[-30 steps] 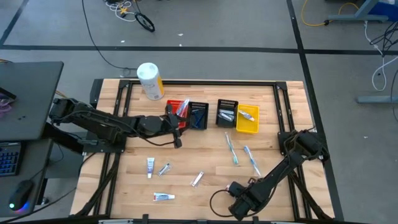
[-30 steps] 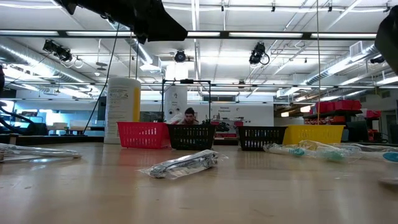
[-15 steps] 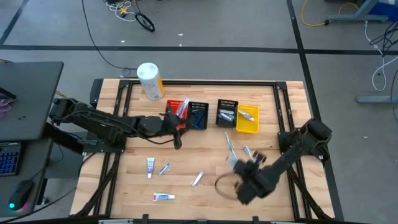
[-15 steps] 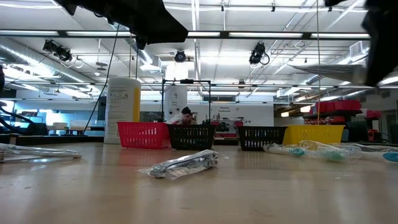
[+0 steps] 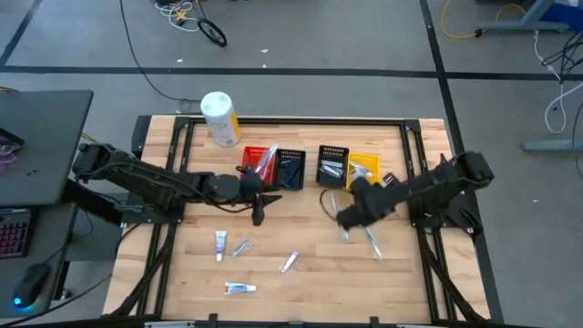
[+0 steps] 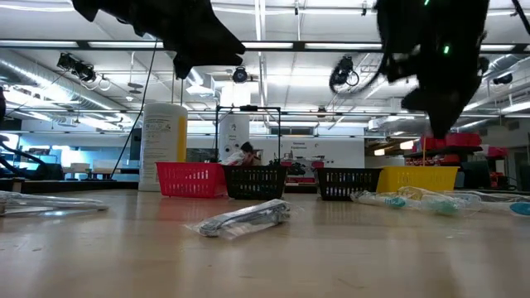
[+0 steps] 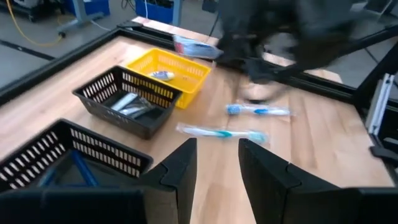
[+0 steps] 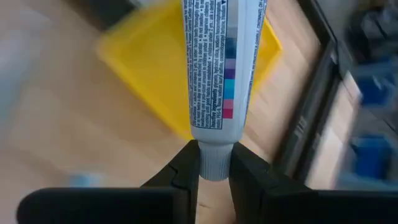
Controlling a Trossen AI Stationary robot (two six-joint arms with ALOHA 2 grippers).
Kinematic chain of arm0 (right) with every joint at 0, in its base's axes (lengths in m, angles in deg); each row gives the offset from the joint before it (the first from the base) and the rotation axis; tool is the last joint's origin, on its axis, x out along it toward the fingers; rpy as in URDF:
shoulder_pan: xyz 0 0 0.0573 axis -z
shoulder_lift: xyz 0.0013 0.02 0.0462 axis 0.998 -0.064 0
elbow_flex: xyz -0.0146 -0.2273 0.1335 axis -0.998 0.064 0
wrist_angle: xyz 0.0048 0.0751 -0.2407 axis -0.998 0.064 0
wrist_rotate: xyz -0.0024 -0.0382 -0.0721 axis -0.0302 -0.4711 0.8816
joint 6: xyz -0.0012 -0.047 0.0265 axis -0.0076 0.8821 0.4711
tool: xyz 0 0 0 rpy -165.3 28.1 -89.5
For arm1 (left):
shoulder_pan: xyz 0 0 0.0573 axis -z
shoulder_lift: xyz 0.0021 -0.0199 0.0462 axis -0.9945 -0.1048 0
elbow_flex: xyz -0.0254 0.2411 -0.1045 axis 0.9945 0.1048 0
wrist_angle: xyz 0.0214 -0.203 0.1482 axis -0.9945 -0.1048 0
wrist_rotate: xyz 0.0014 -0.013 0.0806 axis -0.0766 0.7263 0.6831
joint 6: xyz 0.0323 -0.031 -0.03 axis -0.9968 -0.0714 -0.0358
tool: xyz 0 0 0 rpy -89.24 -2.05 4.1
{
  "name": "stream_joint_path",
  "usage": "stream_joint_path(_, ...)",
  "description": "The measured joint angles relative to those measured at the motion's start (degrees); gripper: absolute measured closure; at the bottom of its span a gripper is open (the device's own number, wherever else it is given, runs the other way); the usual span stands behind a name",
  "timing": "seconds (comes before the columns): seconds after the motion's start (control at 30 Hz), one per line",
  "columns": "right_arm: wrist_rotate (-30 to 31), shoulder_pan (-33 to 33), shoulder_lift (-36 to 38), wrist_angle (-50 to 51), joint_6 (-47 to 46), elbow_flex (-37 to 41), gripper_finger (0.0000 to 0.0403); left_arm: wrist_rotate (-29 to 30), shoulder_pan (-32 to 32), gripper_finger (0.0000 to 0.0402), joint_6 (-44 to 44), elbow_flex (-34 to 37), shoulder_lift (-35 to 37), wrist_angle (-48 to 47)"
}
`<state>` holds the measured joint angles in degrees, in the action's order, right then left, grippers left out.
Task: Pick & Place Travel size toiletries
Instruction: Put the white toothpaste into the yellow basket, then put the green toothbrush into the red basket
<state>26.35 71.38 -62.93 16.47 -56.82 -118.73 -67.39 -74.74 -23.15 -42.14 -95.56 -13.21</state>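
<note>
My right gripper [image 8: 214, 177] is shut on a small white toothpaste tube [image 8: 224, 56] and hovers by the yellow bin [image 8: 186, 81], which also shows in the high view [image 5: 363, 173]. In the left wrist view the tube [image 7: 196, 46] hangs in the air past the yellow bin [image 7: 168, 67]. My left gripper [image 7: 214, 165] is open and empty, in front of the red bin [image 5: 259, 161] and black bin [image 5: 291, 169]. Two toothbrushes [image 5: 340, 220] [image 5: 372, 240] lie flat near the right arm. Two toothpaste tubes [image 5: 219, 242] [image 5: 290, 262] [image 5: 240, 288] lie on the near half of the table. My right gripper pinches the toothpaste tube by its cap end [image 8: 214, 163] between the two fingers. The tube's body sticks straight out ahead of the fingers, in line with them. It is lifted clear of the table, above the yellow bin's edge.
A second black bin [image 5: 332, 165] with wrapped items stands left of the yellow one. A big white-and-yellow cylinder [image 5: 219, 118] stands at the far left corner. A wrapped item [image 6: 244, 218] lies mid-table in the low view. A dark frame rail [image 5: 414, 155] borders the table's right side.
My right arm has swung from the table's near edge up and toward the far edge, carrying the toothpaste tube to the yellow bin. The tube has stayed in its fingers throughout. My left arm has kept about still.
</note>
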Motion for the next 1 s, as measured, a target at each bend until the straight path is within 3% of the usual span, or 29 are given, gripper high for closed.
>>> stream_joint_path(0.17,-1.3,9.0,1.5,-3.4,7.8,6.4,0.0335,0.0,1.5,0.0274,1.9,0.0,0.0,-0.4)
stream_joint_path(0.3,-0.1,14.1,1.6,-5.2,11.8,7.2,0.0334,0.4,2.6,0.0274,4.3,0.0,0.0,-0.3)
stream_joint_path(0.63,-2.2,18.0,1.6,-17.0,31.5,7.2,0.0314,2.2,5.0,0.0274,7.8,0.0,0.0,-0.2)
stream_joint_path(0.83,-2.2,19.2,1.6,-16.8,32.3,7.2,0.0270,2.2,6.1,0.0274,8.4,0.0,0.0,-0.2)
stream_joint_path(1.0,-1.9,19.5,1.6,-18.1,29.4,7.2,0.0258,2.3,6.2,0.0274,8.3,0.0,0.0,-0.2)
